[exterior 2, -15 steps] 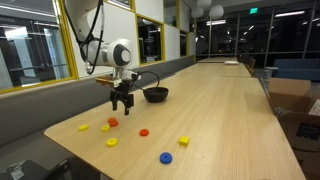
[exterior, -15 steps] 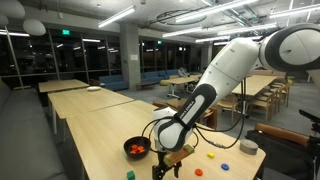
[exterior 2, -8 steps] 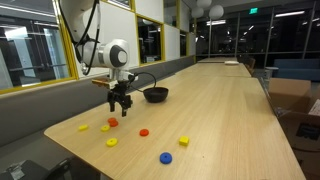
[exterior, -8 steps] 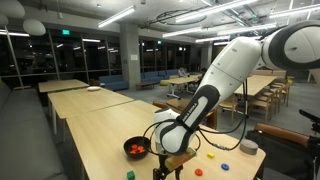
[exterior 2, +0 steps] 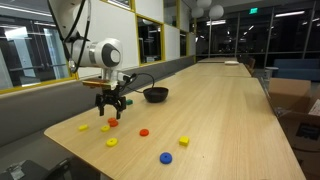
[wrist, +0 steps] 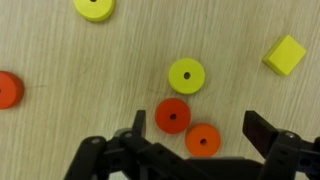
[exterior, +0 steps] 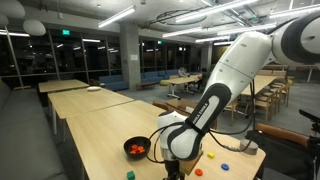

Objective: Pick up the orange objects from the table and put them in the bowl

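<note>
Hovering gripper [wrist: 194, 120], fingers [wrist: 137, 126] apart, over orange objects [wrist: 172, 116] on pale-wood table [exterior 2: 230, 110]; dim rm.

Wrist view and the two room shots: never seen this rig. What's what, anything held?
It's a white robot arm with a two-finger gripper. Two pictures come from cameras standing in the room; the third looks down from the wrist, so the dark fingers frame its bottom edge. On the wooden table lie small orange discs, yellow pieces, a blue piece and a black bowl. The jaws stand open above two orange discs; nothing is held.
</note>
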You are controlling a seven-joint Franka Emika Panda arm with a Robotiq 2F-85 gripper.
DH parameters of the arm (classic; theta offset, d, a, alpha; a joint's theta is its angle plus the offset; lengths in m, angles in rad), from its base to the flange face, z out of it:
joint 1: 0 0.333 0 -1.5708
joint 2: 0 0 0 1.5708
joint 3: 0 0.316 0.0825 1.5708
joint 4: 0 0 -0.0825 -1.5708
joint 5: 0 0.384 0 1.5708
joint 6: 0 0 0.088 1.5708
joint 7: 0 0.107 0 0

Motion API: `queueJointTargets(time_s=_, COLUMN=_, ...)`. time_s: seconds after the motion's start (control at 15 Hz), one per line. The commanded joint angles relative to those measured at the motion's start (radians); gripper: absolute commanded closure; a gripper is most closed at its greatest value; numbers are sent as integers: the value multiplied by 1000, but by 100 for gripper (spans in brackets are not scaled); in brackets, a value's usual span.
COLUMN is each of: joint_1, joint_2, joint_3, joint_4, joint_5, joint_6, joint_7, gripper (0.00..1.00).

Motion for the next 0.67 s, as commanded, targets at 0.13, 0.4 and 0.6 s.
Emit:
queueJointTargets(time_s=0.13, joint_1=4, joint_2=-45, joint_3=8, joint_4=-64, joint_5=-80, joint_6=73, joint_7=-38, gripper=0)
queueJointTargets(time_s=0.4, joint_1=4, joint_2=-32, joint_3=-2, joint_4=-83, joint_5=-110, joint_6=182, joint_7=-9, gripper=0)
queueJointTargets(time_s=0.6, joint_1=-16, joint_2=-34, joint_3=7, joint_4=-106, joint_5=-83, joint_6=244, joint_7=-26, gripper=0)
